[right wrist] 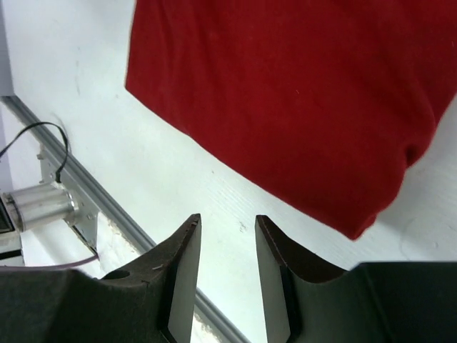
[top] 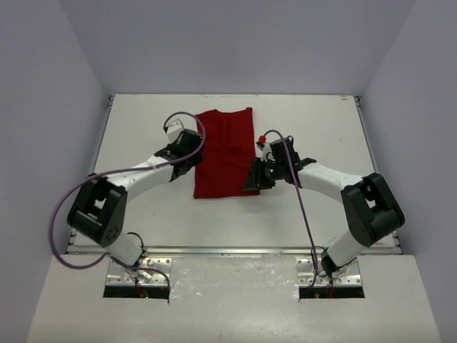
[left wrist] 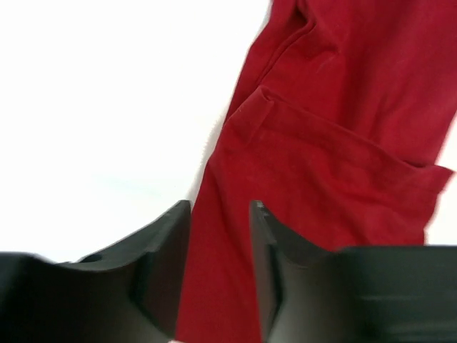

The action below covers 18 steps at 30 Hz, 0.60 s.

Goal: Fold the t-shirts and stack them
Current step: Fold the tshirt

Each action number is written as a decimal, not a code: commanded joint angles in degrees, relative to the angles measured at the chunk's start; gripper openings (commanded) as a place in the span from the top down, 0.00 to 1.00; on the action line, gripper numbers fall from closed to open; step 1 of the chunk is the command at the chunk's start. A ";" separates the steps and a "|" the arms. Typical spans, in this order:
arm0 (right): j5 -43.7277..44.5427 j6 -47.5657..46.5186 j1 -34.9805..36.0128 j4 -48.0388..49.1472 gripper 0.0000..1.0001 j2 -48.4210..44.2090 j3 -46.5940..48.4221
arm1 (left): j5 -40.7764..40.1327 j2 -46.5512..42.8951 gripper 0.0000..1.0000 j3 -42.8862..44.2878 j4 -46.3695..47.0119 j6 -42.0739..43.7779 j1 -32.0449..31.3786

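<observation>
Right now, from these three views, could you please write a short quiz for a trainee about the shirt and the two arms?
1. True or false: the right fingers are shut on the t-shirt.
2. In the left wrist view, what shows in the gap between the left fingers? A) a cable B) red cloth C) a metal rail
3. How many garments lie on the table?
Key: 1 false, they stand open over bare table; 2 B; 3 one.
</observation>
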 commanded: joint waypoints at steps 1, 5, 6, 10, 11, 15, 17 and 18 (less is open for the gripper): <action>-2.81 1.32 -0.02 7.43 0.63 -1.57 0.00 | 0.00 -5.52 0.66 -4.78 11.48 -1.62 1.16; -2.99 1.06 -0.11 6.76 0.64 -0.25 1.66 | 4.38 5.87 0.96 5.03 8.23 -0.57 4.15; -2.82 0.88 -0.11 6.49 0.64 -0.16 2.28 | 5.00 7.65 0.99 6.72 7.01 0.22 4.68; -0.98 0.18 -0.20 5.78 0.64 2.11 4.30 | 6.85 13.73 1.00 12.79 2.96 -0.56 4.77; -0.27 -0.09 -0.29 4.30 0.64 3.08 5.00 | 6.86 14.52 1.00 12.71 2.78 -0.74 4.77; -0.43 1.84 -1.86 5.24 0.66 7.30 4.93 | 6.15 17.51 1.00 14.38 1.99 -1.27 5.38; -0.62 2.72 -1.96 7.71 0.66 7.75 3.52 | 5.80 19.43 1.00 15.52 2.42 -1.18 5.91; -0.88 2.64 -1.96 7.63 0.66 8.18 3.34 | 5.80 20.05 1.00 16.05 2.69 -0.92 6.44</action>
